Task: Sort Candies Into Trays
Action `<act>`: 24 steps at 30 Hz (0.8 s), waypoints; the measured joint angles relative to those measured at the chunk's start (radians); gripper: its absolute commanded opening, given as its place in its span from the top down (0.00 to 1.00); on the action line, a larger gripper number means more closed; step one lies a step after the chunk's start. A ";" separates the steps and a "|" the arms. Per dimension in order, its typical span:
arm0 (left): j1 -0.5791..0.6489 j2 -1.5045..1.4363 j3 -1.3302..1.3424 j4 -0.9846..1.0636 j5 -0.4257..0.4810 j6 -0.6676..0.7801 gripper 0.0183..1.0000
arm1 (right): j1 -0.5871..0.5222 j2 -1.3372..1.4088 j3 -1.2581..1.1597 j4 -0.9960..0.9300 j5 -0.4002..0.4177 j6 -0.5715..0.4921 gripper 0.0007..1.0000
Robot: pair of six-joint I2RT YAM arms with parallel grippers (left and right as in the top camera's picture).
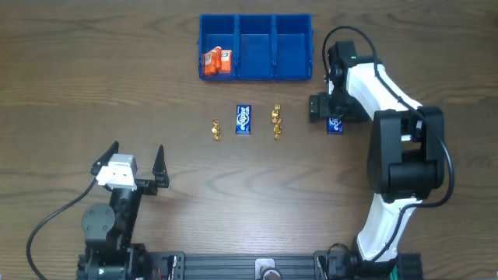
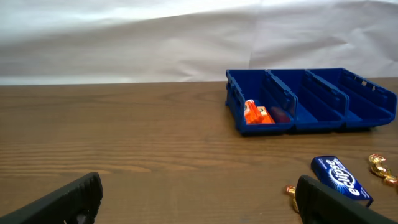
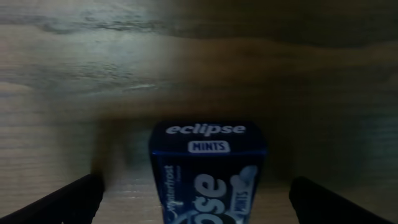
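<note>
two mint tins — three gold candies — one tray.

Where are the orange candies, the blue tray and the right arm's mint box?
orange candies (image 1: 217, 62), top view, pile's middle.
blue tray (image 1: 257, 78), top view, near rim.
mint box (image 3: 208, 171), right wrist view, top face.

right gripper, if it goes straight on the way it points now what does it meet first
The right gripper would likely meet the blue mint box on the table, centred between its open fingers; depth is unclear.
</note>
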 measured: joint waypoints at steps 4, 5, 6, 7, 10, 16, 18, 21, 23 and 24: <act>0.000 0.000 0.000 0.000 0.000 0.000 0.00 | 0.000 0.000 0.000 0.004 -0.010 -0.006 0.55; 0.000 0.000 0.000 0.000 0.000 0.000 0.00 | 0.000 0.000 0.000 0.005 -0.008 -0.002 0.56; 0.000 0.000 0.000 0.000 0.000 0.000 0.00 | 0.000 0.000 0.000 0.006 -0.011 0.000 0.57; 0.000 0.000 0.000 0.000 0.000 0.000 0.00 | 0.000 0.000 0.000 0.006 -0.013 -0.003 0.59; 0.000 0.000 0.000 0.000 0.000 0.000 0.00 | 0.000 0.000 0.000 0.006 -0.013 -0.003 0.66; 0.000 0.000 0.000 0.000 0.000 0.000 0.00 | 0.000 0.000 0.002 0.005 -0.015 -0.002 0.77; 0.000 0.000 0.000 0.000 0.000 0.000 0.00 | 0.000 0.000 0.002 0.005 -0.015 -0.001 0.78; 0.000 0.000 0.000 0.000 0.000 0.000 0.00 | 0.000 0.000 0.002 0.004 -0.019 0.003 0.80; 0.000 0.000 0.000 0.000 0.000 0.000 0.00 | 0.000 0.000 0.006 -0.008 -0.024 0.006 0.82; 0.000 0.000 0.000 0.000 0.000 0.000 0.00 | 0.001 -0.002 0.012 -0.019 -0.027 0.006 0.83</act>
